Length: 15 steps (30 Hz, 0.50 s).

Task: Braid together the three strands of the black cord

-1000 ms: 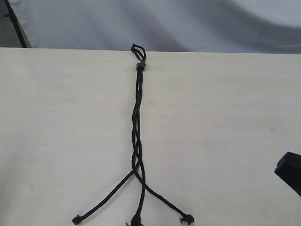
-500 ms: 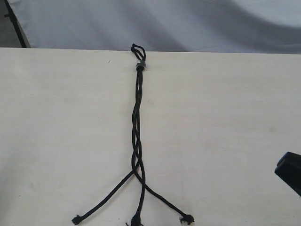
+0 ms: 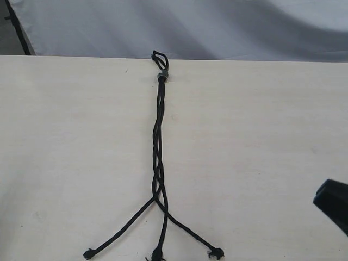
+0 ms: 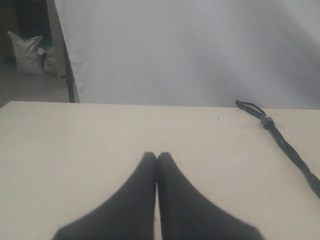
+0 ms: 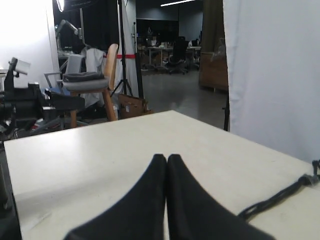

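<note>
The black cord point(image 3: 158, 141) lies down the middle of the pale table, its short loop point(image 3: 159, 56) and grey band point(image 3: 162, 75) at the far edge. Below the band the three strands are twisted together; low down they splay into three loose ends point(image 3: 117, 235), point(image 3: 161, 239), point(image 3: 190, 234) with knotted tips. My right gripper point(image 3: 333, 206) shows as a black tip at the right edge, well clear of the cord. In the right wrist view it point(image 5: 166, 157) is shut and empty, the cord point(image 5: 277, 199) off to one side. My left gripper point(image 4: 156, 155) is shut and empty; the cord point(image 4: 290, 150) lies apart from it.
A grey-white cloth backdrop point(image 3: 179, 27) hangs behind the table's far edge point(image 3: 244, 58). Beyond the table in the right wrist view stand a wooden chair point(image 5: 95, 85) and dark equipment point(image 5: 25, 102). A white sack point(image 4: 27, 52) sits on the floor past the left side.
My right gripper tip has edged slightly further into view at the right edge. The cord has not moved.
</note>
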{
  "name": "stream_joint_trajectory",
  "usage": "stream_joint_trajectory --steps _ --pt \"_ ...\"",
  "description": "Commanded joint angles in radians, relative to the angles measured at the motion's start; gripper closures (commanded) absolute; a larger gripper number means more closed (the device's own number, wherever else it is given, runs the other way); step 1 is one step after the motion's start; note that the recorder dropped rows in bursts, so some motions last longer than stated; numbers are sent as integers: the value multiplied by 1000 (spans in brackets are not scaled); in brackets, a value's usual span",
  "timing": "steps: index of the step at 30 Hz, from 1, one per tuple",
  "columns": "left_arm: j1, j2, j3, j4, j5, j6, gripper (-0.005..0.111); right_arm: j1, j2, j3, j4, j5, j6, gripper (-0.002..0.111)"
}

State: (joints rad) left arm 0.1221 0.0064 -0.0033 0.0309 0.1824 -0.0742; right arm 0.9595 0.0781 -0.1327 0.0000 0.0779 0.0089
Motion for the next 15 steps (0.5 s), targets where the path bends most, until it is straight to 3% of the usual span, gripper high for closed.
stream_joint_trajectory --steps 1,15 --pt "2 -6 3 -13 5 -7 106 -1 -4 120 -9 -27 6 108" --pt "2 -6 3 -13 5 -7 106 -33 -6 133 0 4 22 108"
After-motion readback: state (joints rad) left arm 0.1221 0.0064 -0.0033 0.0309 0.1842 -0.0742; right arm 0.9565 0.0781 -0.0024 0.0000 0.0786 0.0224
